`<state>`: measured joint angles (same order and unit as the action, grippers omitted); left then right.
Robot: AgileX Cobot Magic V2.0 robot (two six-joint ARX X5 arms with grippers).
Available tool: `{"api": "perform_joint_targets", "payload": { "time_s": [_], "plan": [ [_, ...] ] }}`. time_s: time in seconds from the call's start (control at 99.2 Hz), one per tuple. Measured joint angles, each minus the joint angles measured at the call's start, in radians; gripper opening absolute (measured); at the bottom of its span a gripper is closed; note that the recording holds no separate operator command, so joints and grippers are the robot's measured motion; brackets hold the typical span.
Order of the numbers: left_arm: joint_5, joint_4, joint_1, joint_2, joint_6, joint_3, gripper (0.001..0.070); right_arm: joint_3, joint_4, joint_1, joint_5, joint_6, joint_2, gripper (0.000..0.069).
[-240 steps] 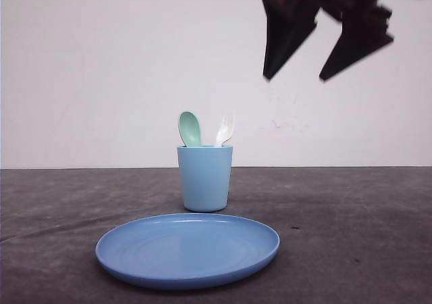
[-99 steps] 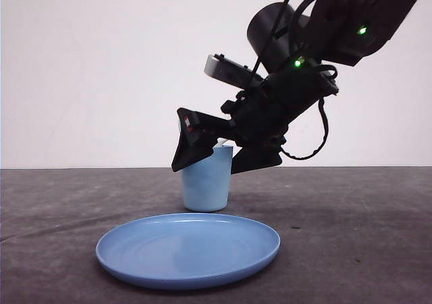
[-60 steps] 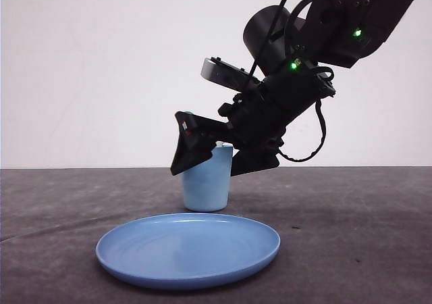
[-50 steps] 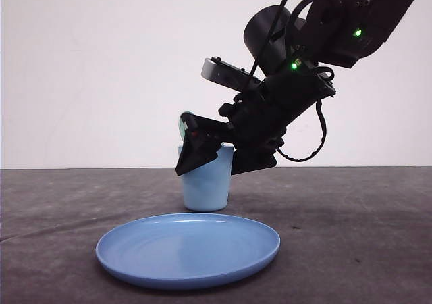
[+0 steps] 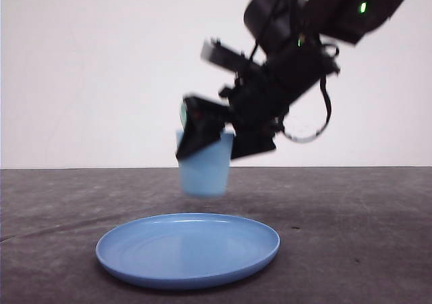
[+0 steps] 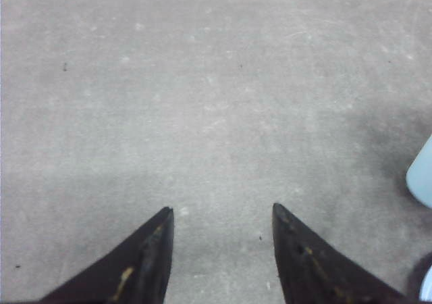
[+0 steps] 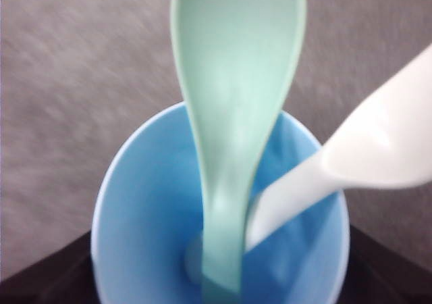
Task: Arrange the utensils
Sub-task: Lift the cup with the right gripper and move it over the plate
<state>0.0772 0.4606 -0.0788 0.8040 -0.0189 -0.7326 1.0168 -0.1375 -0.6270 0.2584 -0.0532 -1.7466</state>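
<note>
Cup [image 5: 204, 172] of pale blue plastic, smooth and slightly tapered, is clenched at its rim between the two black pointed fingers of the right tool [image 5: 216, 138], and its blurred base hangs clear of the tabletop [image 5: 364, 236]. Inside the cup stand both utensils. The mint-green spoon [image 7: 233, 108] is glossy, with an oval bowl and a narrow handle running down to the cup's floor. The white fork [image 7: 351, 165] leans beside it, its broad head out past the rim and its handle crossing down toward the spoon's; its prongs cannot be made out. In the front view only a sliver of green shows behind the tool's finger.

Nearer than the cup lies a round blue plate [image 5: 187, 248], shallow, with a raised rim and a soft sheen. The tabletop is dark grey, matte and faintly speckled, under a plain white wall [image 5: 88, 67].

The left tool [image 6: 219, 250] hangs over bare tabletop with its tapered black fingers spread apart and nothing between them.
</note>
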Motion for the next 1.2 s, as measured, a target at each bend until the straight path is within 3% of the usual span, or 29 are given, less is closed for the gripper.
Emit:
{"api": "perform_joint_targets", "payload": {
  "time_s": [0.292, 0.534, 0.756, 1.2],
  "plan": [
    [0.0, 0.0, 0.0, 0.0, 0.0, 0.0, 0.0275, -0.003, 0.184, -0.079, -0.055, 0.024, 0.216, 0.0467],
    [0.0, 0.0, 0.0, 0.0, 0.0, 0.0, 0.0275, -0.132, 0.187, -0.195, -0.149, 0.037, 0.414, 0.0467],
    [0.0, 0.0, 0.0, 0.0, 0.0, 0.0, 0.0275, -0.277, 0.186, -0.288, -0.215, 0.017, 0.499, 0.0467],
    [0.0, 0.0, 0.0, 0.0, 0.0, 0.0, 0.0275, -0.496, -0.122, -0.327, -0.237, -0.015, 0.475, 0.0467]
  ]
}}
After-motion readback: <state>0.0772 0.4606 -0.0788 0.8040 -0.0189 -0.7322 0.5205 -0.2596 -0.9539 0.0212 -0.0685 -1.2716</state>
